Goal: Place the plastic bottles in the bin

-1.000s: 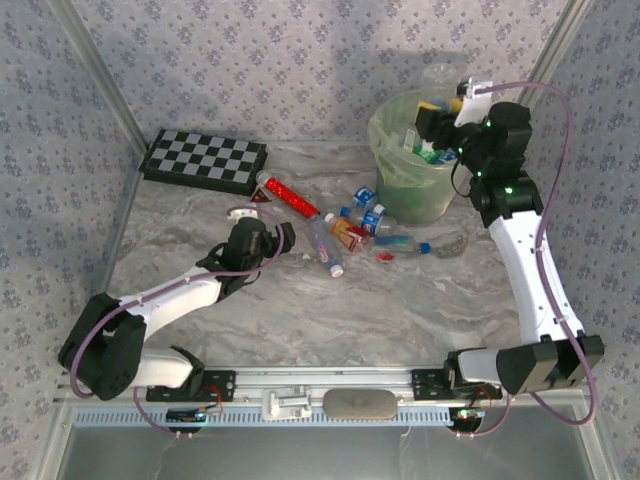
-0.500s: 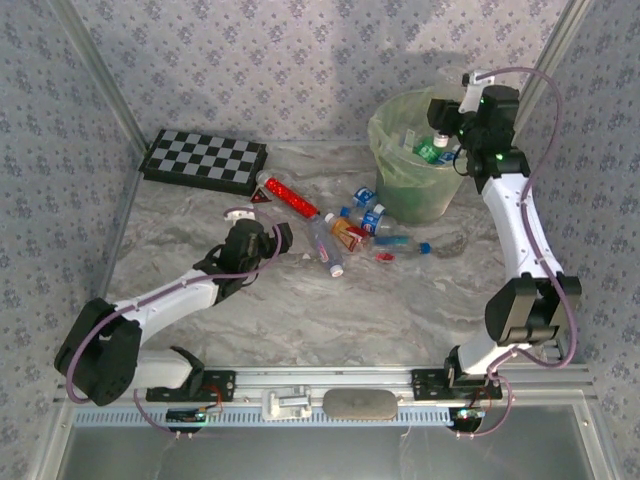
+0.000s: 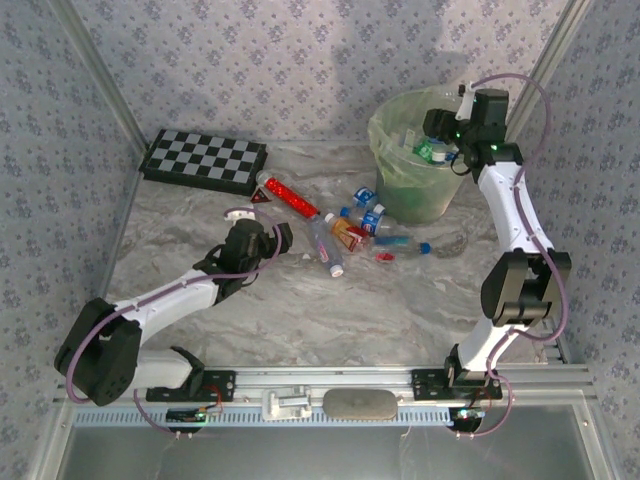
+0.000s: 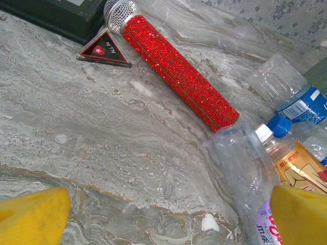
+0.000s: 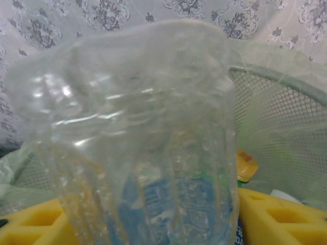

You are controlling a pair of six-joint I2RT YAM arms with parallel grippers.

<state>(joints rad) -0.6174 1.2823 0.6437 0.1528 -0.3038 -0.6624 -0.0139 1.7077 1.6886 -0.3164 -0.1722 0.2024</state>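
While the right gripper, clamped or slack I cannot tell, has a crumpled clear plastic bottle over the round pale-green translucent bin, it may clip the rim and fall outside; the left gripper gapes wide.

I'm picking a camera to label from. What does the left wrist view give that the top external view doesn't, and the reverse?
Left wrist: close detail, namely the red glittery microphone's silver mesh head, the emblem on the triangular badge, and print on the orange-labelled bottle.
Top external: the whole layout, with the green bin and the right tool above it.
Both: the microphone, badge, that bottle and the left tool.
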